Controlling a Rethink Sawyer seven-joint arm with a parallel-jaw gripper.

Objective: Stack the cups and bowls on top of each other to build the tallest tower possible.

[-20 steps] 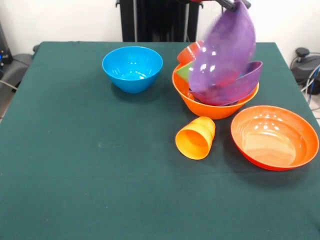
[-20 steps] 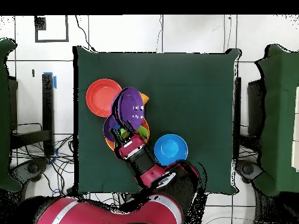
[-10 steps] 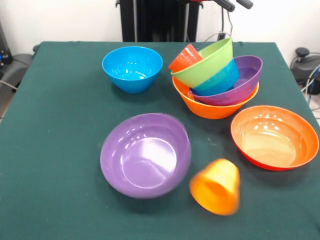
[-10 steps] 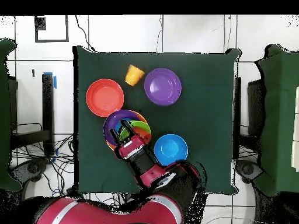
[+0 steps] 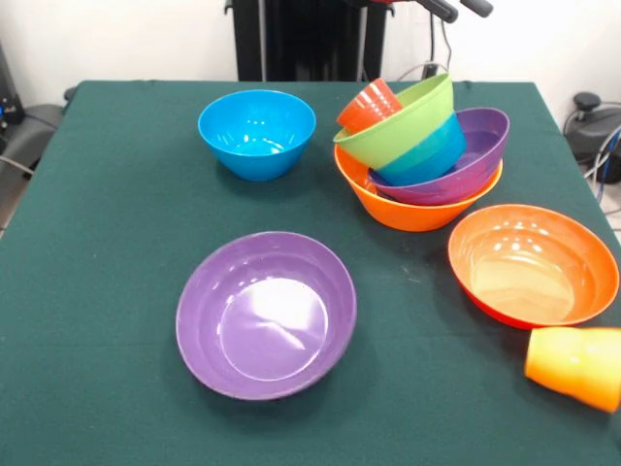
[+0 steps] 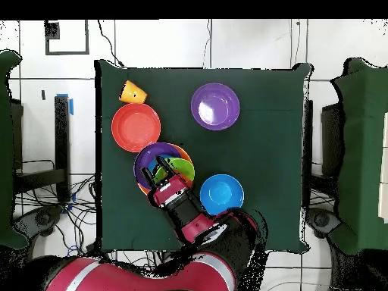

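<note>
On the dark green desk (image 5: 116,291): a purple bowl (image 5: 265,314), a blue bowl (image 5: 256,132), a red-orange bowl (image 5: 532,265), a yellow-orange cup (image 5: 576,366), and an orange-purple-blue-green tower (image 5: 422,155).

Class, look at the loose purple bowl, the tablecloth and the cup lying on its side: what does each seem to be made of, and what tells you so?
Purple bowl: likely glossy plastic; bright white glare patches inside and an even colour.
Tablecloth: seemingly matte green fabric; no shine anywhere.
Cup: probably smooth plastic, an even yellow-orange with a faint sheen.
</note>
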